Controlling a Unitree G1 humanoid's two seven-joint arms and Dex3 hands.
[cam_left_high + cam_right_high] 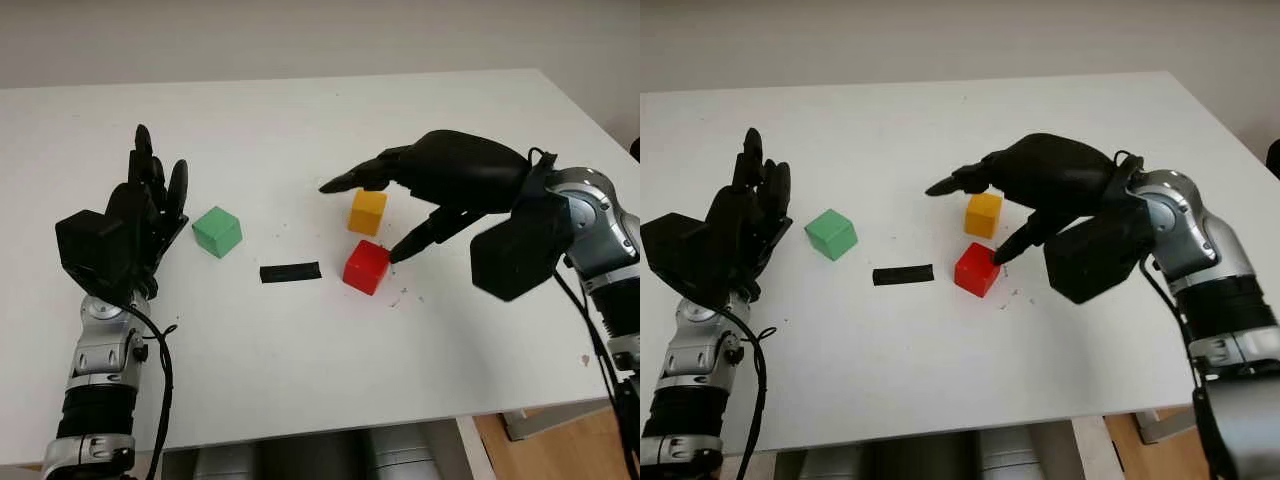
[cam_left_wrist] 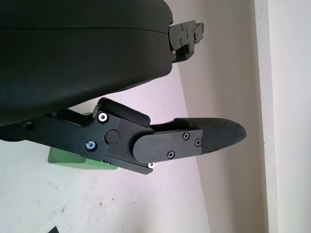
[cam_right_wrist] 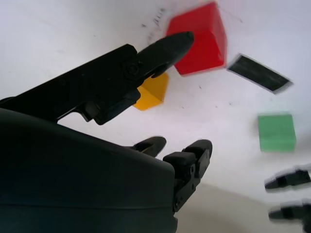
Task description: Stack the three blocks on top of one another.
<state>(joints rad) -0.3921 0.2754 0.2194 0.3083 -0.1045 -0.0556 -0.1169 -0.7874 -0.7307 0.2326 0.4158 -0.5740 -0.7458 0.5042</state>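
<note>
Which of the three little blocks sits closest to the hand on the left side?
The green block. It sits alone just beside the open left hand, while the yellow block and red block sit together by the right hand.

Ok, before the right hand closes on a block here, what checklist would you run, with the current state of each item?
1. Right hand holds nothing: ok, open, arched above the orange block.
2. Right hand fingers clear of the red block: cannot tell, one fingertip sits right at its edge.
3. Orange and red blocks apart on the table: ok, a small gap shows.
4. Green block reachable: ok, it stands alone by the open left hand.
5. Black strip out of the way: ok, it lies flat between green and red.
6. Any stacking done: not ok, all three blocks lie singly.
</note>
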